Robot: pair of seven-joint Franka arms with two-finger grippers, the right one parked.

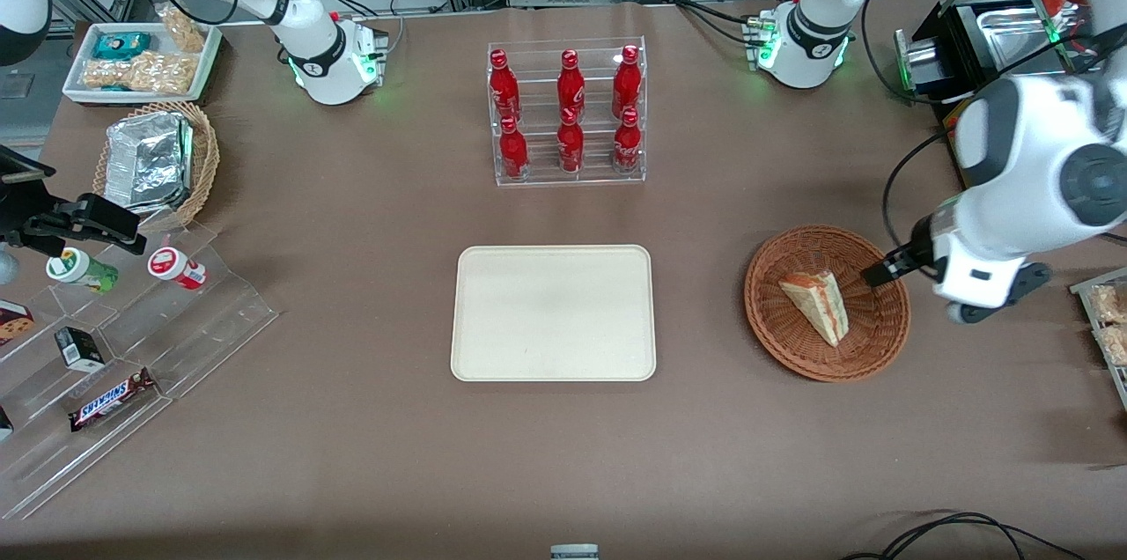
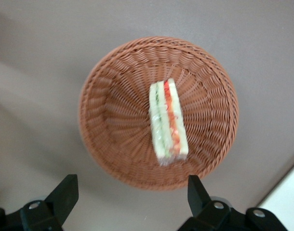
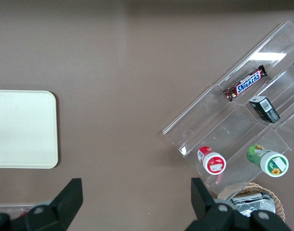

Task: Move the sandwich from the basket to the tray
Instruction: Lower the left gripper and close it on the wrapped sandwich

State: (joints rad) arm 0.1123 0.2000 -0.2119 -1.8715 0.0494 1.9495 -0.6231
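Brown matting covers the bench (image 1: 352, 419), which carries everything. Cream-beige and flat, the tray (image 1: 553, 313) lies at the middle of the bench with nothing on it, nearer the front camera than a clear rack of red bottles (image 1: 568, 113). Reddish-brown wicker forms the round basket (image 1: 784, 340), which sits beside the tray toward the working arm's end of the bench, apart from it. On the basket's woven floor lies the sandwich (image 2: 168, 120), a pale wedge resting with its green and orange-red filling layers showing. Over the basket's rim toward the working arm's end hangs the jaws (image 2: 130, 197), spread wide apart and holding nothing, its two dark fingers (image 2: 65, 192) clear of both wicker and sandwich.
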